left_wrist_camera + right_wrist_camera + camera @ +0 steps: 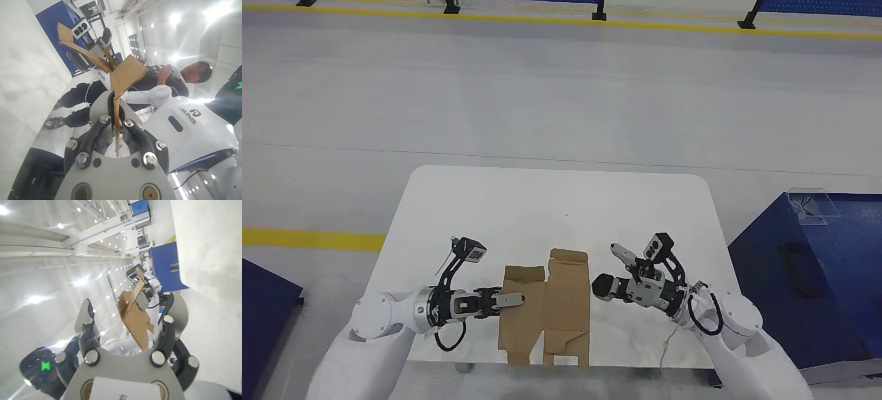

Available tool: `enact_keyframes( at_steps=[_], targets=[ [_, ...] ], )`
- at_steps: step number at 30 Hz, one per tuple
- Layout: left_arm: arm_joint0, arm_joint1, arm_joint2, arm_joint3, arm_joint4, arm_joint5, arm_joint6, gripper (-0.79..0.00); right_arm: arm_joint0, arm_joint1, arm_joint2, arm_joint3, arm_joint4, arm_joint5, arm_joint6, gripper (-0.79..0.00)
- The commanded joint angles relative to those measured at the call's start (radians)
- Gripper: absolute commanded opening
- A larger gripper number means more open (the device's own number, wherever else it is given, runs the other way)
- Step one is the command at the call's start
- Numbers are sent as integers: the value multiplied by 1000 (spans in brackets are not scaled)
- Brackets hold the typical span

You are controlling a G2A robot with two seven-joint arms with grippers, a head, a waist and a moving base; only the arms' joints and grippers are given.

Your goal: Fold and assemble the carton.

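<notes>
The partly folded brown cardboard carton (552,310) sits over the near edge of the white rounded table (542,200). The left gripper (115,100) is pinched tight on its left edge. The right gripper (130,304) is spread wide just beside the carton's right edge, seemingly not touching it.

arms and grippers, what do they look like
The left arm and right arm have smooth, rounded white shells. The left gripper and right gripper have pale grey fingers on black linkages with silver bolts. A black cable loops by each wrist, and a small grey camera sits above it.
</notes>
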Motion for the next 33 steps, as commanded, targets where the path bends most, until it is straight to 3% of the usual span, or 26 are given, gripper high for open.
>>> enact_keyframes(
  at_steps=[1, 2, 4, 7, 17, 25, 26, 27, 33],
  targets=[
    [20, 6, 5, -26, 23, -13, 13, -785, -1, 0, -5, -9, 8, 9, 26, -175],
    [26, 9, 7, -33, 25, -18, 18, -785, -3, 0, -8, -14, 5, 13, 28, -394],
    [34, 14, 12, -48, 29, -24, 24, -785, -5, -2, -15, -24, -9, 10, 20, -471],
    [45, 23, 18, -61, 50, -45, 45, -785, -8, -2, -27, -39, -57, -2, 2, -785],
    [60, 51, 37, -79, 29, -62, 62, -785, -30, -3, -29, -75, -101, -19, -10, -785],
    [63, 71, 62, -84, 48, -87, 87, -785, -37, -8, -29, -68, -51, 3, -26, -785],
    [63, 72, 64, -80, 49, -88, 89, -283, -37, -8, -29, -68, -51, 3, -26, -785],
    [63, 72, 64, -80, 49, -88, 89, 0, -37, -8, -29, -68, -51, 3, -26, -785],
    [63, 72, 64, -80, 49, -88, 89, 0, -46, 0, 34, -113, -226, -127, -105, -785]
  ],
)
